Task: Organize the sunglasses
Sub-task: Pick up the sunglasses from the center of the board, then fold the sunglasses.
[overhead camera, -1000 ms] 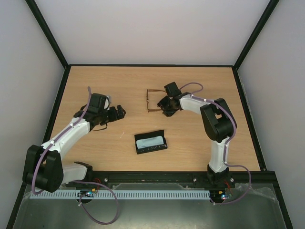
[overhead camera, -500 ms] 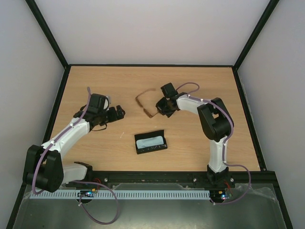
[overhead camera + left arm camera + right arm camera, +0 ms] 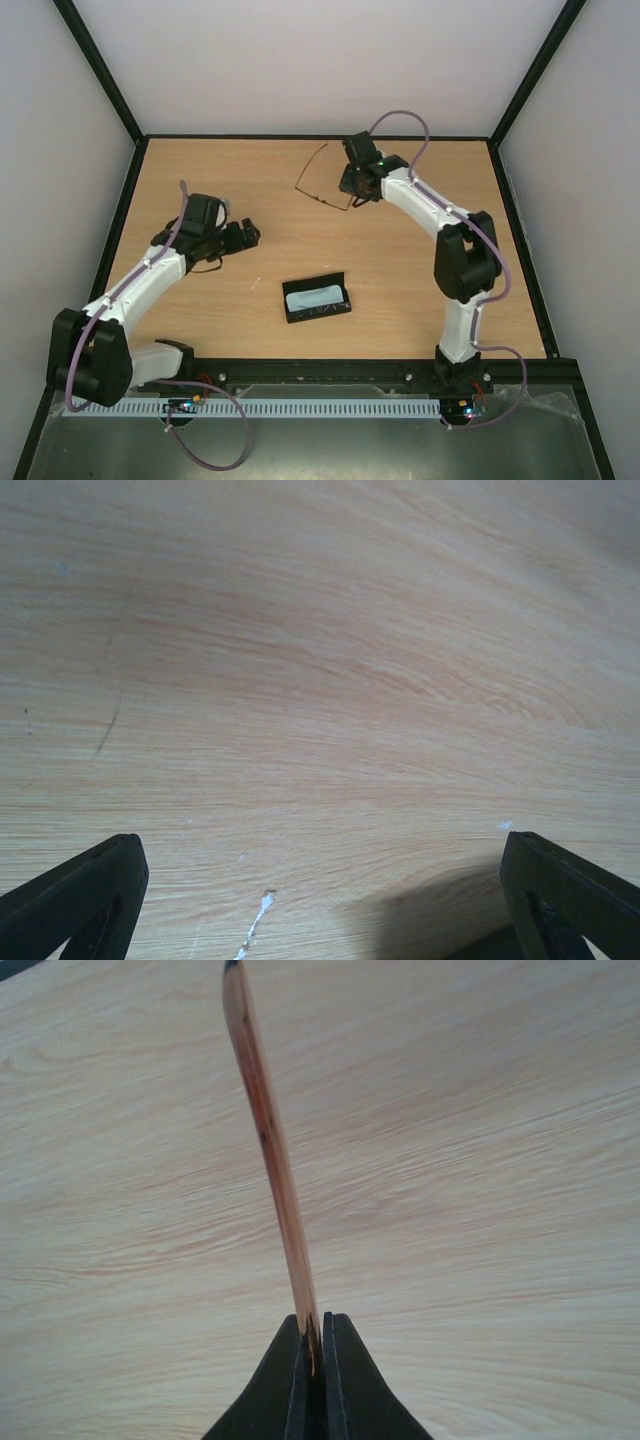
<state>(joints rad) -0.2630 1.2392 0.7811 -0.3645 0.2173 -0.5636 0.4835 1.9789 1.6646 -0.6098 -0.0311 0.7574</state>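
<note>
The sunglasses (image 3: 320, 180), thin brown frame, hang lifted above the far middle of the table, held by one temple arm. My right gripper (image 3: 350, 186) is shut on that temple arm; in the right wrist view the slender brown arm (image 3: 268, 1140) rises from between the closed fingertips (image 3: 316, 1345). The lenses are out of that view. My left gripper (image 3: 252, 236) is open and empty, low over bare wood at the left; in the left wrist view only its two fingertips (image 3: 90, 895) show at the bottom corners.
An open black oblong case (image 3: 316, 298) with a light blue-grey cloth (image 3: 313, 297) in it lies near the table's front middle. Black frame rails border the wooden table (image 3: 200, 180) on all sides.
My right gripper has lifted the sunglasses off the table and carried them up and toward the far edge, turning them. The left arm has barely moved.
</note>
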